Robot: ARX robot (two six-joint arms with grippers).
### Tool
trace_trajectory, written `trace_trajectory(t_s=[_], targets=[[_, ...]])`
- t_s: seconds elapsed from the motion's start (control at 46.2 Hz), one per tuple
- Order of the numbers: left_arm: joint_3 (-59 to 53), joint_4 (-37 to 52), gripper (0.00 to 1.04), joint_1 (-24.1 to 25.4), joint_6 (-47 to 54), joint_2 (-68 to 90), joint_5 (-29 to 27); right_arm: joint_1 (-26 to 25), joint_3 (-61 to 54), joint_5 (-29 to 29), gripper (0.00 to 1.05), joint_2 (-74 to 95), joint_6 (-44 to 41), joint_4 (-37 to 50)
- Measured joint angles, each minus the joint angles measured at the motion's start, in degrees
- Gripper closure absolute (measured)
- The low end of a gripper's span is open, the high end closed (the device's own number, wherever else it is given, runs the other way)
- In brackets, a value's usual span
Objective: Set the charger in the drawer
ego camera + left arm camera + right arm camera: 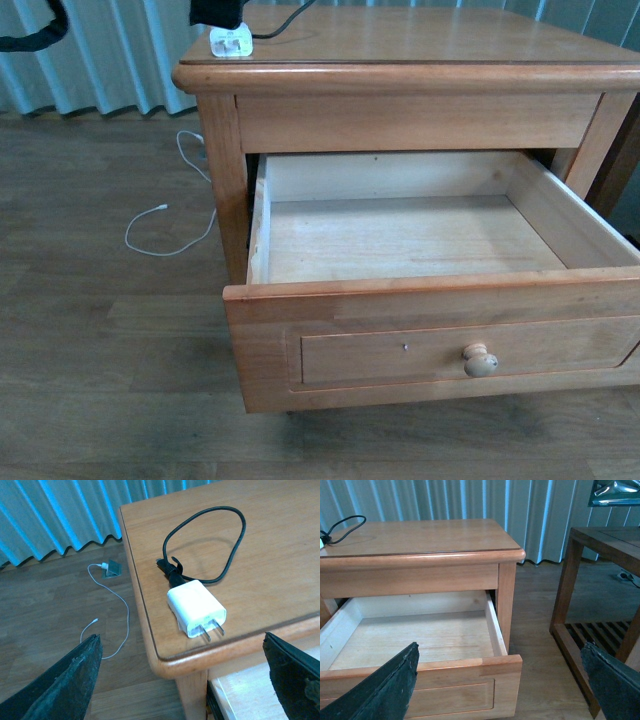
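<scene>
The charger (196,608), a white plug block with a looped black cable (220,535), lies on the near left corner of the nightstand top (420,40), prongs toward the edge. My left gripper (181,637) hovers open just above and in front of it, with nothing between its fingers. In the front view the charger (231,42) sits under the gripper's dark body. The drawer (430,345) is pulled far out, its pale wooden inside bare and its round knob (480,360) at the front. My right gripper (500,647) is open over the drawer's right front corner (490,670), holding nothing.
A plain wooden rail is above the open drawer. A thin white cable (165,235) lies on the wood floor left of the nightstand. A dark wooden side table (600,580) stands to the right. Striped curtains hang behind.
</scene>
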Motion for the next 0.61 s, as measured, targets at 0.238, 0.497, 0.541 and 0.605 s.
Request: trace_trajectory(t_s=[0.238,0.497,0.541,0.605], targets=[[13.33,0.94,0.06,-0.39,-0.76,14.10,-2.38,0.00,0.00,0.00,0.08,0.00,0.00,0.00],[21.03,-0.13,0.06,-0.85,-0.79,21.88,-2.62,0.00,0.00,0.00,0.08,0.00,0.00,0.00],[22.32,-0.33,0.06,-0.98,-0.92,22.95,-2.64,0.00,0.00,0.00,0.08,0.00,0.00,0.00],[23.58,-0.94,0.06,-1.07,-1.01,23.71,-2.78,0.00,0.00,0.00,0.08,0.00,0.00,0.00]])
